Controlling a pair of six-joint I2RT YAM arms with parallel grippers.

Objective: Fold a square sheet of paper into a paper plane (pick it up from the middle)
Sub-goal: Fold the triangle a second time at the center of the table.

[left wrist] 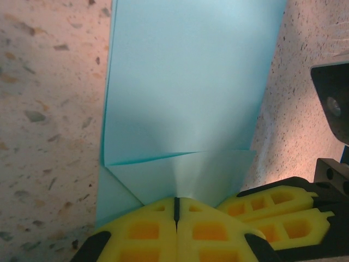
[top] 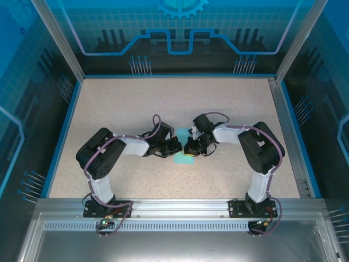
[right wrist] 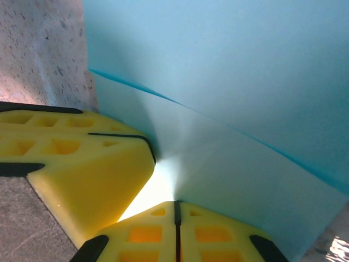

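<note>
Two grippers [left wrist: 176, 206] [right wrist: 176, 208] pinch one folded paper sheet [left wrist: 185, 82].

No legible text, brand, number anywhere — just gear emblem [top: 181, 6] on blue back wall [top: 180, 38].

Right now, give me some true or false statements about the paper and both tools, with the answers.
1. The left tool is shut on the paper. True.
2. The right tool hangs open, away from the paper. False: it is shut, pinching the paper's edge.
3. The paper lies as one flat, unfolded layer. False: one layer is folded over another, with the fold's edge showing.
4. Both tools sit close beside each other near the middle of the table. True.
</note>
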